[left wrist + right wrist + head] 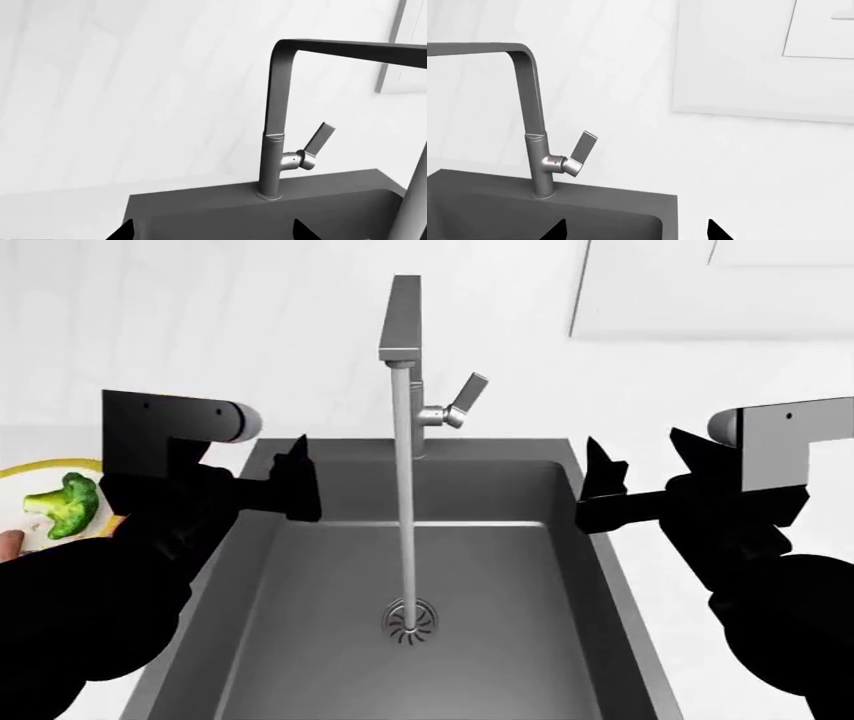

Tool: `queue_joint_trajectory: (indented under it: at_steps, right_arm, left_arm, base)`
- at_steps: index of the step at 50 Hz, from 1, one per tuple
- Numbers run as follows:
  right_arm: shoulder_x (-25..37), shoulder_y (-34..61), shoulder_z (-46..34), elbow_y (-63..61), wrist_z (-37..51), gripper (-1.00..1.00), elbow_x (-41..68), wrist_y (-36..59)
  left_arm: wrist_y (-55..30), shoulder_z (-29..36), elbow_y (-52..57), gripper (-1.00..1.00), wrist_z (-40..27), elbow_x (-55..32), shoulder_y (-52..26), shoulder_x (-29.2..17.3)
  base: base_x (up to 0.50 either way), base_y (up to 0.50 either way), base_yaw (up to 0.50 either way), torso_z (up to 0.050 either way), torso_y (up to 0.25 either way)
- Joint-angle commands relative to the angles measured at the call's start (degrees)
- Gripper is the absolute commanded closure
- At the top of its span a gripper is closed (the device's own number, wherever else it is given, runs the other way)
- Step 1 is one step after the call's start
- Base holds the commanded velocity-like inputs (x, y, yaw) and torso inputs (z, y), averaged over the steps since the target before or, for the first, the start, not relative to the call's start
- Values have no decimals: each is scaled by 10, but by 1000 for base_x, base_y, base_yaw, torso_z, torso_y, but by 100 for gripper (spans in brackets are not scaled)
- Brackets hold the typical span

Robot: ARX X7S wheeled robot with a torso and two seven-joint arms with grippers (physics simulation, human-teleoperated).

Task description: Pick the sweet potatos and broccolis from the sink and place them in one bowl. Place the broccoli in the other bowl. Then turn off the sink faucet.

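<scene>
The grey sink [254,590] holds no vegetables that I can see. Water runs in a stream [406,530] from the faucet [400,330] down to the drain [408,620]. The faucet's handle [467,395] is tilted up to the right; it also shows as the handle [319,142] and the handle [579,150]. A broccoli [60,505] lies in a yellow-rimmed bowl [54,465] at the far left, partly hidden by my left arm. My left gripper [296,480] is open over the sink's left rim. My right gripper [601,485] is open over the right rim. Sweet potatoes are not clearly visible.
A white backsplash wall stands behind the faucet, with a white panel [707,290] at the upper right. White counter [654,540] borders the sink on both sides.
</scene>
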Motion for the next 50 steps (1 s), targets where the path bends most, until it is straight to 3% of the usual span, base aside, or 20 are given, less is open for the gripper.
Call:
queue_joint_trajectory:
  at_steps: [1, 16, 17, 30, 36, 42, 50]
  right_arm:
    - [-4, 0, 1, 2, -6, -100, -5, 0]
    - [-3, -1, 2, 2, -6, -100, -3, 0]
    - [-244, 4, 197, -94, -319, -100, -392, 275]
    - [-242, 15, 195, -89, -314, -100, -389, 282]
    - [-228, 68, 157, -47, -317, -100, -395, 280]
    - [-229, 121, 126, 63, -333, -100, -409, 231]
    - [-232, 270, 63, 314, -365, -100, -441, 178]
  left_arm:
    - [16, 0, -9, -100, 18, 3, 5, 3]
    - [14, 1, -10, -100, 19, 2, 4, 4]
    - [-486, -423, 127, -100, 445, 559, 97, 379]
    - [-491, -431, 127, -100, 444, 553, 99, 370]
    - [-483, -405, 80, -100, 438, 560, 48, 367]
    - [-443, -401, -16, -100, 443, 570, 7, 366]
    - [-386, -355, -207, -100, 462, 595, -108, 349]
  base:
    - [0, 0, 0, 0, 0]
    - [0, 0, 0, 0, 0]
    - [0, 0, 0, 0, 0]
    - [0, 0, 0, 0, 0]
    - [0, 0, 0, 0, 0]
    - [0, 0, 0, 0, 0]
    - [0, 0, 0, 0, 0]
